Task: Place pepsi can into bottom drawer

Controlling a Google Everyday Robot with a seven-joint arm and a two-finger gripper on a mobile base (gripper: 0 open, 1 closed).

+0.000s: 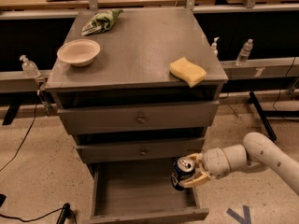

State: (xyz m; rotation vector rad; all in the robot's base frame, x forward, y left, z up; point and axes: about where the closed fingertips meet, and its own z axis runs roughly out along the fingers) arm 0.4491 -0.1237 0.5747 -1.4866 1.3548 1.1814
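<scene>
Here the gripper [188, 171] is hanging low at the right side of the grey cabinet [140, 50], just below the front of the middle drawer [142, 149]. Its two pale fingers [196, 158] are clamping the pepsi can [182, 173] by its sides, so the tool is closing on the can rather than standing apart. The can is leaning, with its silver top facing up and toward the camera. The white arm [266, 153] is reaching in from the right edge of the view. The bottom drawer [140, 217] is standing pulled out toward the camera, its shallow grey tray showing, and the can is being held at the right part of that tray, near the right wall. Whether the can's base is touching the tray floor cannot be told. The top drawer [140, 118] and the middle drawer are sitting pushed in, each showing a round knob. On the cabinet top, a yellow sponge [188, 71] is lying near the front right corner, a pale bowl [78, 52] is sitting at the left, and a crumpled green bag [102, 21] is lying behind the bowl. A clear water bottle [244, 52] is standing on the ledge to the right of the cabinet.
</scene>
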